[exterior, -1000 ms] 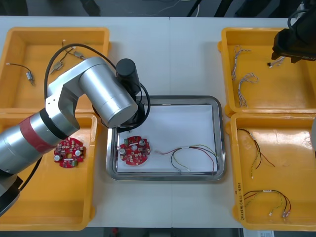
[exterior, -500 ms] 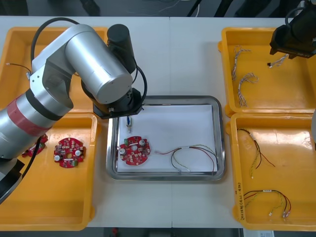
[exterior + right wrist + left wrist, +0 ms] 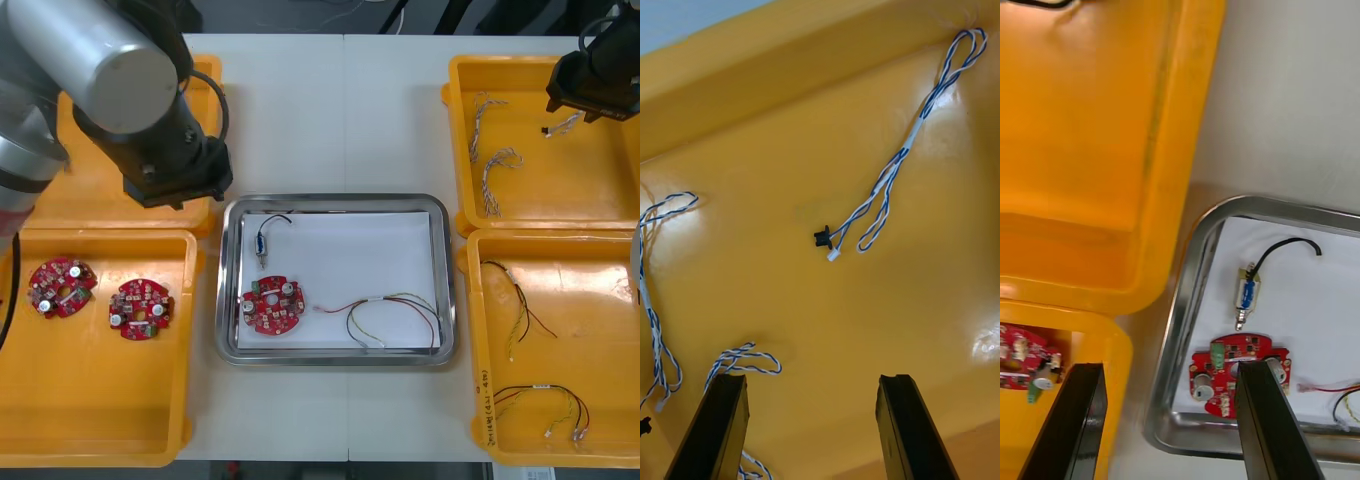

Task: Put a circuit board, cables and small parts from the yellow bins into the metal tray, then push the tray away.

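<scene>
Left gripper (image 3: 1171, 371): fingers are held apart with nothing between them; it is positioned at the far left corner of the metal tray (image 3: 330, 199), beside the far left yellow bin (image 3: 1090, 135).
Right gripper (image 3: 811, 379): fingers are held apart and empty, above the far right yellow bin (image 3: 580, 180), where twisted blue and white cables (image 3: 887, 176) are laid.
Tray contents: a circuit board (image 3: 272, 304) is placed at the near left corner, a small metal part (image 3: 262, 245) with a black lead along the left edge, and a red and yellow cable (image 3: 392, 318) toward the near right corner.
Near left bin (image 3: 100, 400): two spare boards (image 3: 60, 288) are held.

Far left yellow bin (image 3: 80, 210), perhaps all but its near strip and corner, behind the left arm (image 3: 100, 50).
</scene>
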Controlling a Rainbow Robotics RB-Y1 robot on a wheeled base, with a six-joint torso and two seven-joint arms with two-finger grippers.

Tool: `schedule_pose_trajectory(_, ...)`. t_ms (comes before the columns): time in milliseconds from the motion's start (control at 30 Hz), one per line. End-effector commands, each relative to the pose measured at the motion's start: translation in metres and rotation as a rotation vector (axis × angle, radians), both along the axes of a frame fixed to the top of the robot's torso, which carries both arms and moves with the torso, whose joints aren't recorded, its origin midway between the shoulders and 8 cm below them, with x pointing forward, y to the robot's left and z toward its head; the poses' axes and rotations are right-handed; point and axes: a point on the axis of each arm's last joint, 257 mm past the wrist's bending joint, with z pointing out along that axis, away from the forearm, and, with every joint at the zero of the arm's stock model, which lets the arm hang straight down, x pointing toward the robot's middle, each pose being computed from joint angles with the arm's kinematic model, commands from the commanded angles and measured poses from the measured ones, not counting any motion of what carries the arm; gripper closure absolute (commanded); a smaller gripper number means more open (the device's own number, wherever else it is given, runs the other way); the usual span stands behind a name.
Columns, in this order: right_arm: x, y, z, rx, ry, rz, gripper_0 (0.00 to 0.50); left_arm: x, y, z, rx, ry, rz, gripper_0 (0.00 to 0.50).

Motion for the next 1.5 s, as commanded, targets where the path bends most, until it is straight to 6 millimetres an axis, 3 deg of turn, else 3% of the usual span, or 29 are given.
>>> schedule_pose_trajectory(33, 0.007, -0.008, 0.045, 0.040, -0.071, -0.090, 0.000, 0.015, 0.028, 0.052, 0.039, -0.095, -0.068, 0.000)
schedule_pose_trajectory(333, 0.011, 0.016, 0.035, 0.142, -0.074, -0.187, 0.000, 0.031, 0.072, 0.066, 0.057, -0.084, -0.070, 0.000)
schedule_pose_trajectory(567, 0.011, 0.029, 0.021, 0.244, -0.069, -0.308, 0.000, 0.047, 0.106, 0.062, 0.089, -0.074, -0.064, 0.000)
schedule_pose_trajectory(833, 0.006, 0.032, -0.008, 0.324, -0.047, -0.434, 0.000, 0.073, 0.136, 0.051, 0.122, -0.088, -0.062, 0.000)
schedule_pose_trajectory(1133, 0.004, 0.033, -0.046, 0.347, -0.040, -0.467, 0.000, 0.093, 0.156, 0.044, 0.134, -0.102, -0.064, 0.000)
schedule_pose_trajectory(1367, 0.002, 0.034, -0.074, 0.356, -0.036, -0.483, 0.000, 0.112, 0.156, 0.036, 0.106, -0.145, -0.057, 0.000)
schedule_pose_trajectory(1500, 0.005, 0.040, -0.080, 0.382, -0.046, -0.487, 0.000, 0.120, 0.155, 0.034, 0.105, -0.162, -0.055, 0.000)
